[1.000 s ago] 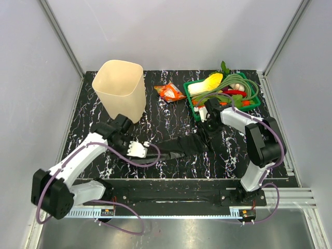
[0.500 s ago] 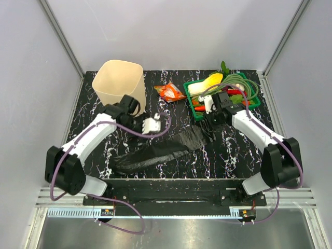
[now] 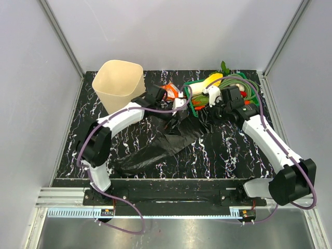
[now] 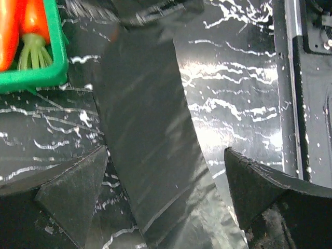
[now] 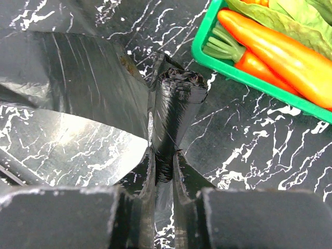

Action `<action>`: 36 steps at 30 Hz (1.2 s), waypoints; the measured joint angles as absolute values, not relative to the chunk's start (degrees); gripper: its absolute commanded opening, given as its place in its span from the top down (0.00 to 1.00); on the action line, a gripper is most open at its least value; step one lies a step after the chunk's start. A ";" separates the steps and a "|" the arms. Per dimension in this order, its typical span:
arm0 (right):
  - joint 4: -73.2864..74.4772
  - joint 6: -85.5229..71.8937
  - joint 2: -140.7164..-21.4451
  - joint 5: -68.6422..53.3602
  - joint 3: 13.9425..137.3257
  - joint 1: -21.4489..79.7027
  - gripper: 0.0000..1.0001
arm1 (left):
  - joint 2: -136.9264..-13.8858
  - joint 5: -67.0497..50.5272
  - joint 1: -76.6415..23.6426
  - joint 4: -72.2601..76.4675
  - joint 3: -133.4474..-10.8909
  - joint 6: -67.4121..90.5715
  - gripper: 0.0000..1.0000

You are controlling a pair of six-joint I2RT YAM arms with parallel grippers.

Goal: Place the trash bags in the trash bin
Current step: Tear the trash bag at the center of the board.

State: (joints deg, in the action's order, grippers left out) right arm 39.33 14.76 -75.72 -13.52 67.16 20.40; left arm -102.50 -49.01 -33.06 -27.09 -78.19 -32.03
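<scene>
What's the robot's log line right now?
left gripper: open above trash bag | right gripper: shut on trash bag | trash bag: mostly on table, outside trash bin

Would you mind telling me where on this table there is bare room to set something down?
The widest bare patch is front right, between the black bag and the right arm. A narrower strip runs in front of the bin, left of the left arm. The back middle is crowded: orange wrapper, green tray and both arms meet there.

Bright, even light, soft glare across the glossy trash bag (image 4: 148, 129), table reflections.
</scene>
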 measured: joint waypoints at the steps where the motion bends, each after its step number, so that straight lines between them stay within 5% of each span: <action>1: 39.38 14.76 -75.40 -14.11 67.22 20.40 1.00 | -103.74 -49.84 -33.47 -25.93 -78.96 -31.03 0.01; 8: 40.64 14.76 -75.18 -16.23 67.26 20.40 1.00 | -108.88 -52.69 -34.50 -19.31 -84.07 -26.85 0.02; 12: 40.77 14.74 -75.11 -16.78 67.26 20.40 1.00 | -109.95 -53.54 -35.24 -17.78 -86.00 -26.52 0.17; 20: 40.69 14.70 -73.91 -17.12 66.81 20.40 1.00 | -115.55 -56.60 -36.75 -17.67 -87.74 -26.46 0.98; 36: 36.60 11.33 -72.88 -12.53 61.56 18.61 1.00 | -108.36 -56.14 -37.56 -18.63 -81.03 -29.80 1.00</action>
